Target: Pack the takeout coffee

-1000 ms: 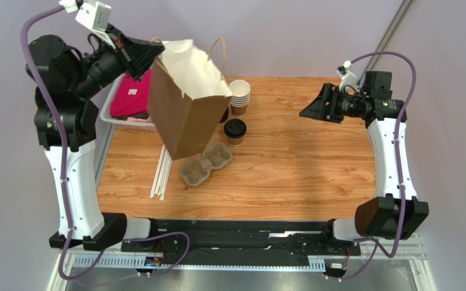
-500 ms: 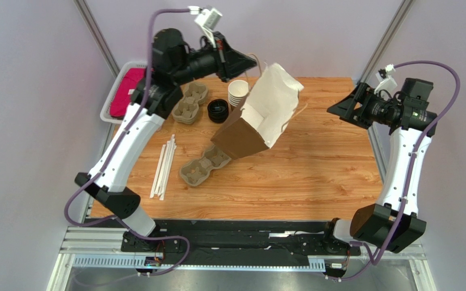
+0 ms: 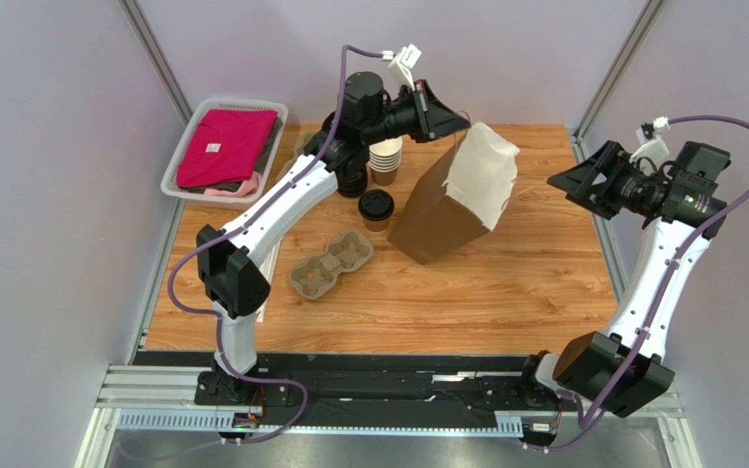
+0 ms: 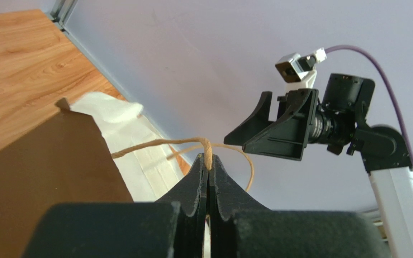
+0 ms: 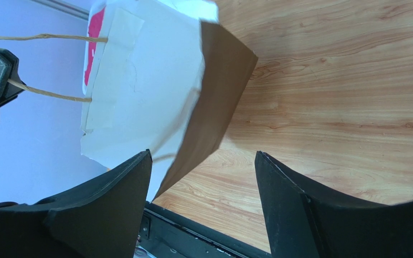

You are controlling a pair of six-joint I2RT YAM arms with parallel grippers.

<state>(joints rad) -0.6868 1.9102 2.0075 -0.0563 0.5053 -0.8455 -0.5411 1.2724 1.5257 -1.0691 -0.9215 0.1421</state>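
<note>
The takeout coffee [image 3: 376, 208], a brown paper cup with a black lid, stands on the table left of a brown paper bag [image 3: 452, 200]. The bag has a white inside and leans with its open mouth up and to the right. My left gripper [image 3: 454, 123] is shut on the bag's twine handle [image 4: 206, 144] and holds it above the bag's mouth. In the left wrist view the gripper [image 4: 208, 159] pinches the twine. My right gripper [image 3: 571, 181] is open and empty, to the right of the bag. Its wrist view shows the bag [image 5: 155, 91] ahead of the open gripper [image 5: 203, 156].
A stack of lidless cups [image 3: 384, 158] stands behind the coffee. A pulp cup carrier [image 3: 330, 263] lies in front of it. A white basket [image 3: 181, 156] with pink cloth [image 3: 224, 144] sits at the back left. Black lids [image 3: 353, 181] show partly behind the left arm.
My left arm has swung from the far left to the back middle, carrying the bag rightward past the coffee. The bag now hangs tilted above the table. My right gripper drew back to the right.
</note>
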